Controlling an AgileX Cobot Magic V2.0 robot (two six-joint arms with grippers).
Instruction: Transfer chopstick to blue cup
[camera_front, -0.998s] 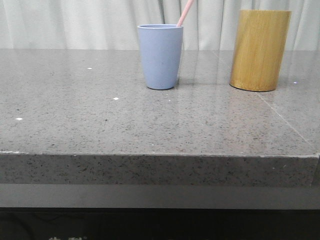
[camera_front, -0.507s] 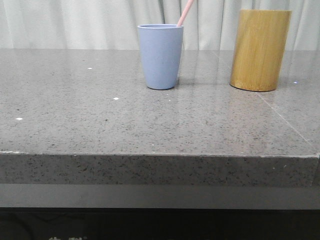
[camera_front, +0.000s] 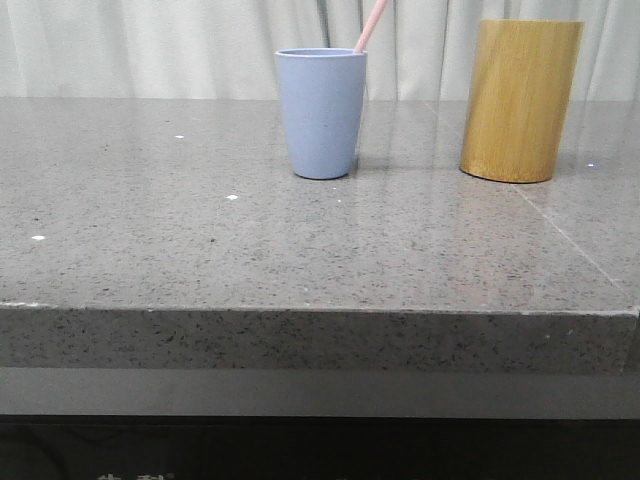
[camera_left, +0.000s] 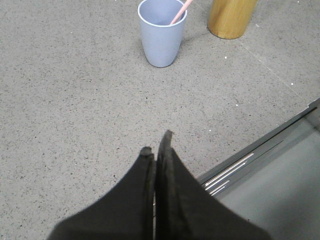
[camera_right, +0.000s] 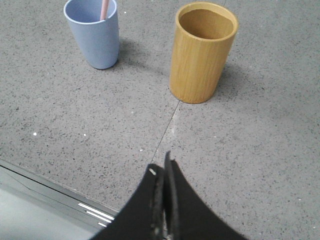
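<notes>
While both arms hang back near the front edge, the grey speckled surface (camera_front: 200, 250) fills most of the front view, with only two vessels standing toward its far edge. Biggest of them is the bamboo holder (camera_front: 520, 100), upright toward the far right corner, and the right wrist view looks straight down its mouth: it appears empty. Beside it but apart, nearer the middle of the far edge, stands the blue cup (camera_front: 321, 113), upright, and there's the pink chopstick (camera_front: 371, 26) leaning out over its rim, its lower end down inside the cup. Only one slender stick shows; whether a second hides behind it, I can't tell.

By the look of it, the transfer is done and this is the retreat. The left gripper (camera_left: 157, 145) has its jaws pressed together on nothing, well clear of the cup. The right gripper (camera_right: 163, 167) is the same, jaws closed and empty, short of the holder.

To finish well, I'd keep both arms low and pulled back, well away from that leaning stick, since a nudge could tip the light cup.
</notes>
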